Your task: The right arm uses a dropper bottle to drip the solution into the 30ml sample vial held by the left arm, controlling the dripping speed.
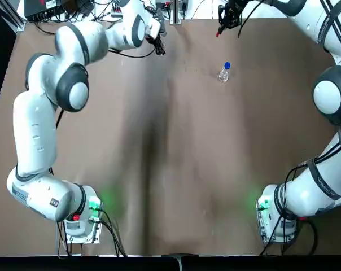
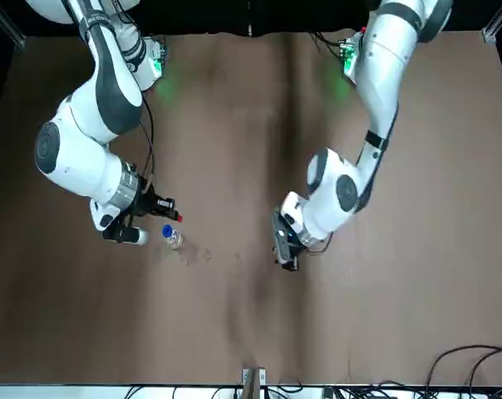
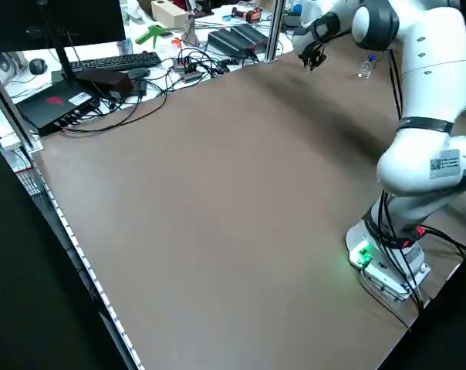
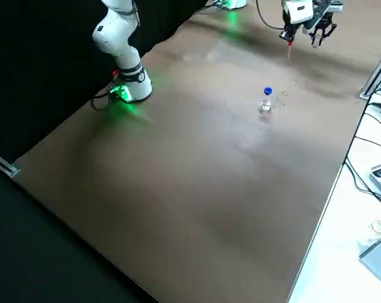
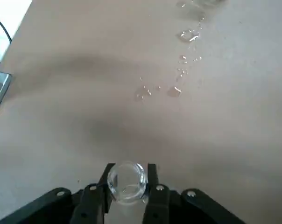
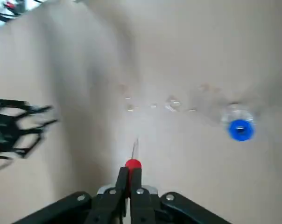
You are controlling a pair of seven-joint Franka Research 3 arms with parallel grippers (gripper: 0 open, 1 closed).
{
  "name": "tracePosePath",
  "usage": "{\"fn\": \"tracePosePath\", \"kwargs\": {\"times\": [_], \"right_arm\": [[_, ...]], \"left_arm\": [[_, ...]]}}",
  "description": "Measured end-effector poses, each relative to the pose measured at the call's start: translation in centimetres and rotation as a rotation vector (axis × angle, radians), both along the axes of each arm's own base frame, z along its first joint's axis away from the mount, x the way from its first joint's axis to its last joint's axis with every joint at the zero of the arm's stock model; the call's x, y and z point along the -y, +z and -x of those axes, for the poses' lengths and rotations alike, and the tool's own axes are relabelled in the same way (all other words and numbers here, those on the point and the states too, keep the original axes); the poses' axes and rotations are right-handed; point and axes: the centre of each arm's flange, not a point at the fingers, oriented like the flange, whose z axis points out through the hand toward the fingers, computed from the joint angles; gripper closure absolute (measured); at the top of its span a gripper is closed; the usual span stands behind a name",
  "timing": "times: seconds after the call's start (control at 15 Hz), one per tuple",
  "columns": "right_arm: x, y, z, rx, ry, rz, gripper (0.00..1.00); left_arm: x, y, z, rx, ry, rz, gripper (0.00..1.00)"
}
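The dropper bottle, clear with a blue collar, stands alone on the brown table, also seen in the front view and the right wrist view. Its red-topped dropper is pulled out, and my right gripper is shut on it above the table's far edge, thin tube pointing down. My left gripper is at the far middle-left, apart from the right one, shut on the 30ml sample vial, whose open mouth faces the left wrist camera.
Small drops of liquid lie scattered on the table between the bottle and my left gripper. Cables, a keyboard and boxes crowd the bench beyond the table's far edge. A metal post stands at the far edge.
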Motion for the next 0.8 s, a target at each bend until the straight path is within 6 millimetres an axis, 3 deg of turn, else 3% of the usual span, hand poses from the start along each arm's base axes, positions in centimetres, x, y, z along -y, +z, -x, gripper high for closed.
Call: {"fn": "tracePosePath", "kwargs": {"times": [0.2,0.6,0.8], "right_arm": [[1.2,-0.5,0.0,-0.003,0.035,0.098,0.95],[2.2,-1.3,0.5,-0.032,0.09,0.225,0.95],[2.8,-1.6,0.4,-0.035,0.087,0.241,0.95]], "left_arm": [[-5.1,-0.7,-1.7,-0.02,-0.062,0.026,0.69],[-18.2,-3.9,-4.5,-0.062,-0.128,0.074,0.68],[-23.3,-4.9,-5.4,-0.059,-0.122,0.091,0.68]]}}
